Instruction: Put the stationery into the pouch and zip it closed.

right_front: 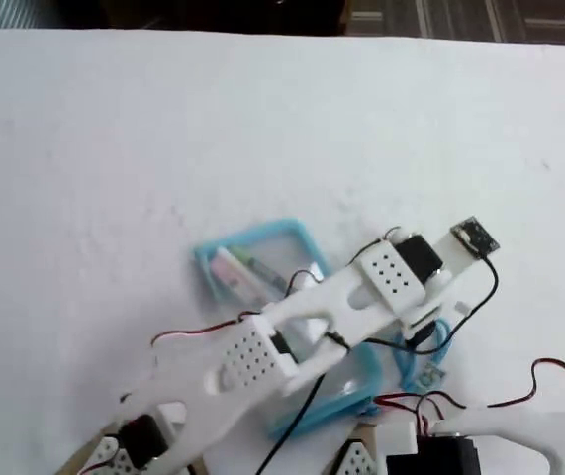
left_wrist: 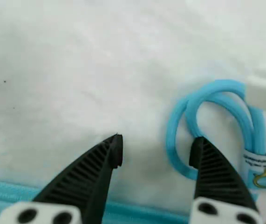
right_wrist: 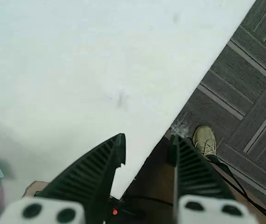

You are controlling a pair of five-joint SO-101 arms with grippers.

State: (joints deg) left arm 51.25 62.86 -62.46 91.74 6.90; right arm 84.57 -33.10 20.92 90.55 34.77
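Observation:
A clear pouch with a blue rim (right_front: 262, 230) lies near the table's front, holding a pink-and-white item (right_front: 233, 275) and a greenish pen (right_front: 264, 269). My left arm (right_front: 361, 287) stretches across the pouch toward its right end. There my left gripper (left_wrist: 157, 151) hangs open just above the table, and one fingertip (left_wrist: 199, 150) touches or overlaps the pouch's blue strap loop (left_wrist: 216, 91), also seen as the loop (right_front: 441, 341). A small printed tag (left_wrist: 263, 173) hangs by the loop. The blue zipper edge (left_wrist: 11, 192) runs behind the fingers. My right gripper (right_wrist: 146, 147) is open and holds nothing, over the table's edge.
The right arm's base (right_front: 500, 435) sits at the front right corner, with red and black wires beside it. In the right wrist view the table edge (right_wrist: 188, 100) drops to a carpeted floor with a shoe (right_wrist: 205, 140). White tabletop (right_front: 262, 119) extends behind the pouch.

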